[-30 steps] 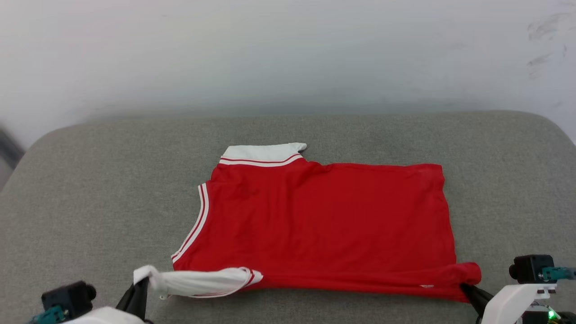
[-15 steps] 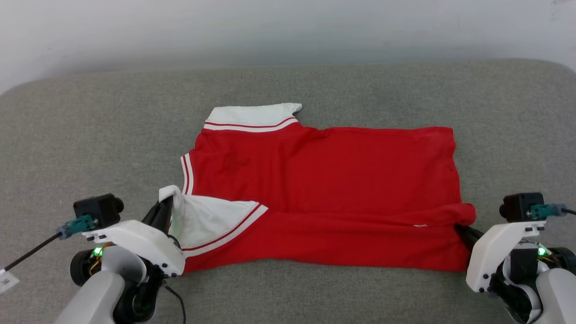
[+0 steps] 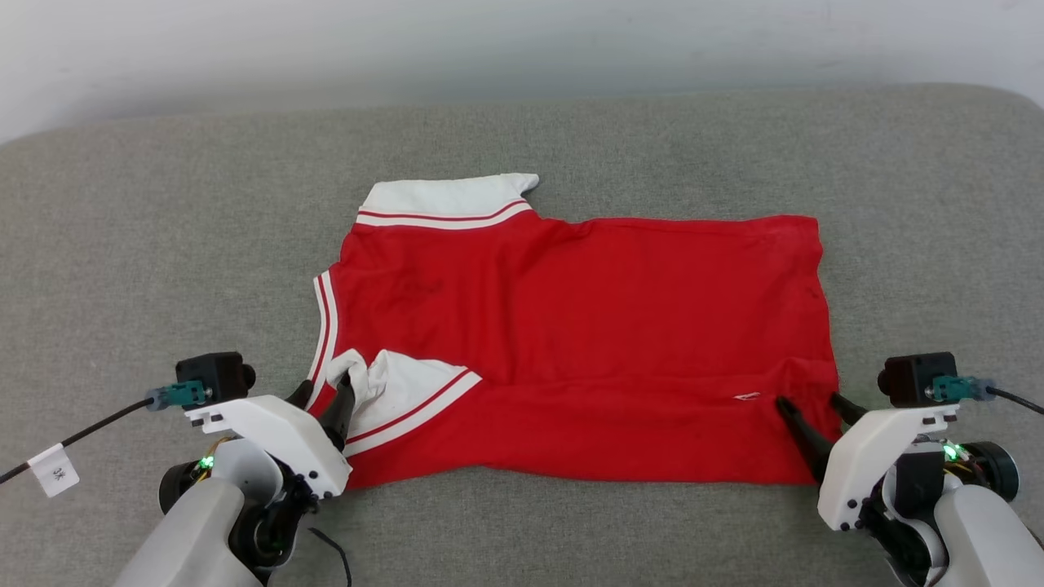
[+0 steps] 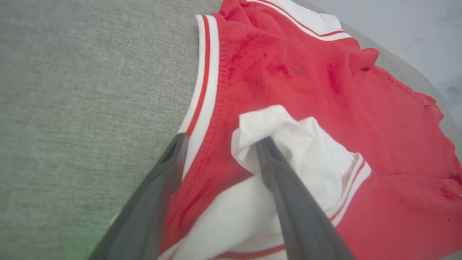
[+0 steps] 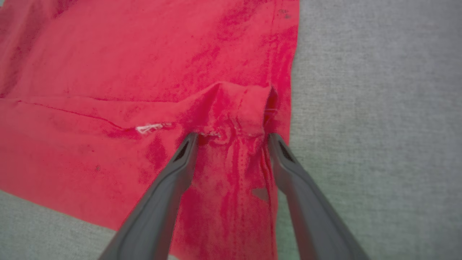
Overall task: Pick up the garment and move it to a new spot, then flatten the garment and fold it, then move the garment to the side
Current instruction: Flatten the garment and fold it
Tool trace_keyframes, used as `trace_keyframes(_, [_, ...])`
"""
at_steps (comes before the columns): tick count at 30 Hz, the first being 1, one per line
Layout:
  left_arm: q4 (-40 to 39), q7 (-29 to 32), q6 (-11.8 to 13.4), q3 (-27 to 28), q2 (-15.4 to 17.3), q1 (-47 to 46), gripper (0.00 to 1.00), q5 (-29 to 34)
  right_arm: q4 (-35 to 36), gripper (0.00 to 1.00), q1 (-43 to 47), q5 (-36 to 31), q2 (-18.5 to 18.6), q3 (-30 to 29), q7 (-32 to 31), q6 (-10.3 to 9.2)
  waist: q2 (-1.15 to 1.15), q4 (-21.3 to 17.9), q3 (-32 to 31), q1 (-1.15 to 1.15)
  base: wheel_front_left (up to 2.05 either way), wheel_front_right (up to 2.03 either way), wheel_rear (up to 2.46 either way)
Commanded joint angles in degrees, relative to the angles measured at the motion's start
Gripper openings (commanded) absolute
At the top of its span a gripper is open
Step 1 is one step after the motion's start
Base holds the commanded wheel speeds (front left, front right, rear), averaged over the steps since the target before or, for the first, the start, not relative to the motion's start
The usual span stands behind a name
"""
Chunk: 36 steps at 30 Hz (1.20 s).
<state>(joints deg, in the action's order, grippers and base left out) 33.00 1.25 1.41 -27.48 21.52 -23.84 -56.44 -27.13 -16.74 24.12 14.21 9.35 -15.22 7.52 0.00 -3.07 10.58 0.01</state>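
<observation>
Both left gripper (image 3: 325, 393) and right gripper (image 3: 809, 401) had just spread their fingers, dropping the jersey's (image 3: 587, 310) near edge (1 fold seemingly laid); another could follow.

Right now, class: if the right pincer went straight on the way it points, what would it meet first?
Probably the garment itself: the open right pincer straddles a bunched red fold at its corner, with flat red fabric beyond. How high the fold stands is unclear.
</observation>
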Motion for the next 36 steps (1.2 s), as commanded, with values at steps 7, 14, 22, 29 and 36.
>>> trace_keyframes(7, [4.0,-0.9,-1.5,0.2,1.2,0.8,1.00,-0.4,2.8,1.00,3.8,1.4,1.0,1.1,11.7,-0.05,0.00,-1.3,-5.8,-0.01,0.00,0.00,0.00])
trace_keyframes(14, [-0.6,4.1,0.4,-0.6,4.7,2.0,1.00,-0.3,9.2,1.00,7.7,-1.7,1.4,-1.0,19.9,-0.04,0.00,-1.9,-9.7,-0.01,0.00,0.00,0.00])
trace_keyframes(22, [-10.8,22.5,5.3,-4.0,12.2,4.4,1.00,-1.9,18.6,1.00,12.5,-5.6,-1.5,-4.7,19.9,-0.04,0.00,-2.9,-9.2,-0.01,0.00,0.00,0.00])
trace_keyframes(29, [-15.2,32.1,9.6,-4.9,15.9,7.1,1.00,-4.0,23.4,1.00,14.2,-7.1,-4.6,-5.6,18.6,-0.04,0.00,-4.9,-5.8,-0.01,0.00,0.00,0.00])
trace_keyframes(36, [-14.0,33.7,9.6,-5.3,13.9,7.4,1.00,-5.9,24.5,1.00,13.4,-7.2,-5.1,-6.0,17.9,-0.04,0.00,-5.7,-3.1,-0.01,0.00,0.00,0.00])
